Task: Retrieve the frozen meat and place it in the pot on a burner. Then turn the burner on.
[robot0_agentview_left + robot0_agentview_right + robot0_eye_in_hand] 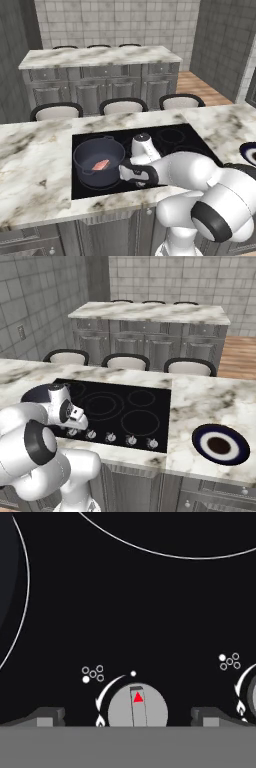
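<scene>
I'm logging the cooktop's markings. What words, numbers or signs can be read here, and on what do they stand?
No words or numbers anywhere.
Red triangle: on the knob between the open gripper tips.
White arc arrow, flame sign, single dot: on the cooktop glass around that knob.
Five-dot cluster, one dot filled: upper left of it.
Similar signs by the next knob, cut off.

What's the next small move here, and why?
Probably ease the end effector down to close on the knob. The frozen meat already lies in the pot, the fingertips straddle that knob, and its red marker points at the dot.
</scene>
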### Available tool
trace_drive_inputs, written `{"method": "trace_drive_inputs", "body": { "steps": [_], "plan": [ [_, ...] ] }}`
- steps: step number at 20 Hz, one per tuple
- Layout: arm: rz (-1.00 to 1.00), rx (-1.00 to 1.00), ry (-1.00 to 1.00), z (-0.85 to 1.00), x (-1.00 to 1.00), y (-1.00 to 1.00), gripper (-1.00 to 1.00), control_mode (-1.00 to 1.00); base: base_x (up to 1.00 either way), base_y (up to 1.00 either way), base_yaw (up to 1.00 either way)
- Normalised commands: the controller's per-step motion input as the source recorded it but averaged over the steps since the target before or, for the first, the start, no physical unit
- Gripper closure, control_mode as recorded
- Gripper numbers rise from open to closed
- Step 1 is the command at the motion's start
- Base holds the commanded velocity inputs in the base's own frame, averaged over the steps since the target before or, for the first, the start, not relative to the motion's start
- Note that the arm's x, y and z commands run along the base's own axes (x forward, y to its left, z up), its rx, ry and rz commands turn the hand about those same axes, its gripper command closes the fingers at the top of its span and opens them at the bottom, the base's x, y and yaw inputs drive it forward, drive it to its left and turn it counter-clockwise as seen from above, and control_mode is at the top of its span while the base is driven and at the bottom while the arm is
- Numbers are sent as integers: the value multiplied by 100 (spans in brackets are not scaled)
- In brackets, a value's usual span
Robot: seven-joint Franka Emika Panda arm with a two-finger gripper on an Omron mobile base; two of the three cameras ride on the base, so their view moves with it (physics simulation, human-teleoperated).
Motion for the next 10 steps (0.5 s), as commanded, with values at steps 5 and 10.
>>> {"method": "trace_drive_inputs", "body": {
  "steps": [5, 10],
  "plan": [
    [-2, 0, 0, -10, -1, 0, -100, -100, 0, 0, 0],
    [-1, 0, -1, -6, 0, -4, -100, -100, 0, 0, 0]
  ]
}}
